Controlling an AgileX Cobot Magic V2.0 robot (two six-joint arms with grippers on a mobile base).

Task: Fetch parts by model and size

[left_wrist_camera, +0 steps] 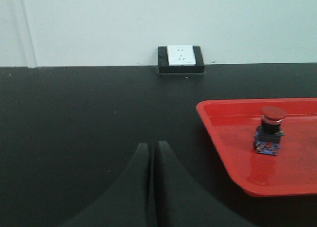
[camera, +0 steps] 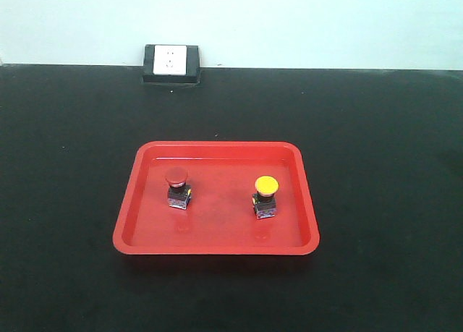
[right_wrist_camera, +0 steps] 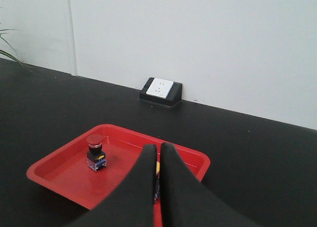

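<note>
A red-capped push-button switch [camera: 177, 187] stands upright at the left of a red tray [camera: 217, 247]. A yellow-capped switch [camera: 265, 196] stands upright at the tray's right. Neither gripper shows in the front view. In the left wrist view my left gripper [left_wrist_camera: 154, 147] is shut and empty over the black table, left of the tray [left_wrist_camera: 233, 153] and the red-capped switch [left_wrist_camera: 270, 130]. In the right wrist view my right gripper [right_wrist_camera: 159, 148] is shut and empty in front of the tray [right_wrist_camera: 59, 175]. The red-capped switch [right_wrist_camera: 95, 152] is to its left. Only a sliver of the yellow-capped switch [right_wrist_camera: 157, 170] shows between the fingers.
The table top [camera: 72, 129] is black. A white wall socket on a black block [camera: 172, 63] sits at the table's back edge against the pale wall, also in the left wrist view [left_wrist_camera: 181, 59] and the right wrist view [right_wrist_camera: 161, 90]. Plant leaves [right_wrist_camera: 7, 54] show at far left.
</note>
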